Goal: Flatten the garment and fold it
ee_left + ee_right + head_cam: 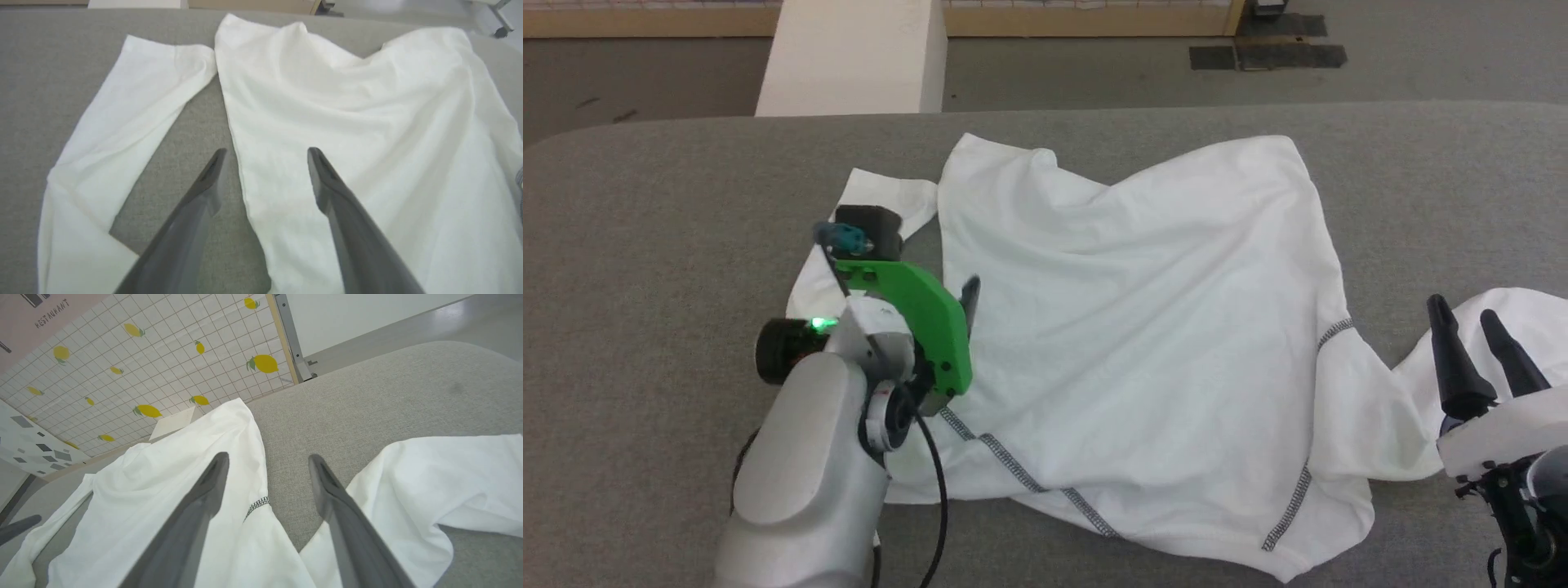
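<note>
- Grey woven fabric covers the tabletop (645,204); beyond its far edge stand a white rectangular box (858,57) and a lemon-patterned tiled wall (163,355).
- The white long-sleeved shirt (1143,327) lies spread across the middle of the tabletop. It is rumpled, its far hem buckles into a ridge, and zigzag stitching (1013,465) shows along the near shoulder seams.
- The left sleeve (122,114) lies out on the robot's left, parted from the body by a wedge of bare tabletop; the right sleeve (1503,327) trails off to the right.
- The left claw (266,150) is spread wide and empty, its fingers straddling the body's left side edge.
- The right claw (1462,309) is likewise parted and holds nothing, poised over the gap between body and right sleeve.
- Thin and limp, the shirt probably weighs little and will sag rather than keep its shape; a single pinch would likely drag wrinkles along.
- The best holds seem to be the edges: hem corners, cuffs, or the side edge under the left claw, drawn outward with both claws together.
</note>
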Robot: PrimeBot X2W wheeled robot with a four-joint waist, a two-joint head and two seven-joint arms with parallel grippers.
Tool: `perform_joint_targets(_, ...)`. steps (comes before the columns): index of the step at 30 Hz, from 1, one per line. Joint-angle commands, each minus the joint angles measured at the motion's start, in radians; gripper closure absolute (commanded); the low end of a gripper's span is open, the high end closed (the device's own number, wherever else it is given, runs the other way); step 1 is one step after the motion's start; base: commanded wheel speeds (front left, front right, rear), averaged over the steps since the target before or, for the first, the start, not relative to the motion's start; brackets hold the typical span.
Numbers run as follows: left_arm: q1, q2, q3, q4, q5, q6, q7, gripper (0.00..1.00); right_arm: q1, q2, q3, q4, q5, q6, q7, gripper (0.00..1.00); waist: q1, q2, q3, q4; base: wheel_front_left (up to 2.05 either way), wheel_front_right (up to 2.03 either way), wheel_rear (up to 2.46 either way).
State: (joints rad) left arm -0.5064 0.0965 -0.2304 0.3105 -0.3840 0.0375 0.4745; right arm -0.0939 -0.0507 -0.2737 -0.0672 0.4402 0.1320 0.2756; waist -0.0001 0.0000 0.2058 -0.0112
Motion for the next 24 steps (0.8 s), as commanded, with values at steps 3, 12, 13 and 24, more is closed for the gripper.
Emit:
perform_joint_targets(3,0.000,0.035,-0.040,0.025,0.015,0.025,0.180,0.00,-0.015,0.000,0.003,0.007,0.010,-0.001,-0.013,0.00,0.0001,0.0000,0.040,-0.074,0.00,0.00,0.00)
perform_joint_targets(12,0.046,0.053,-0.046,0.088,0.000,0.035,0.227,1.00,-0.006,0.000,-0.007,0.019,0.024,-0.001,-0.046,0.00,0.0001,0.0000,0.087,-0.107,0.00,0.00,0.00)
perform_joint_targets(13,0.044,0.051,-0.042,0.092,-0.006,0.033,0.217,1.00,-0.009,0.000,-0.006,0.020,0.025,-0.001,-0.048,0.00,0.0001,0.0000,0.092,-0.107,0.00,0.00,0.00)
perform_joint_targets(24,-0.237,0.138,0.095,0.181,0.021,0.083,-0.084,1.00,-0.044,0.000,0.046,0.049,0.049,-0.001,-0.074,0.00,0.0001,0.0000,0.155,-0.132,0.00,0.00,0.00)
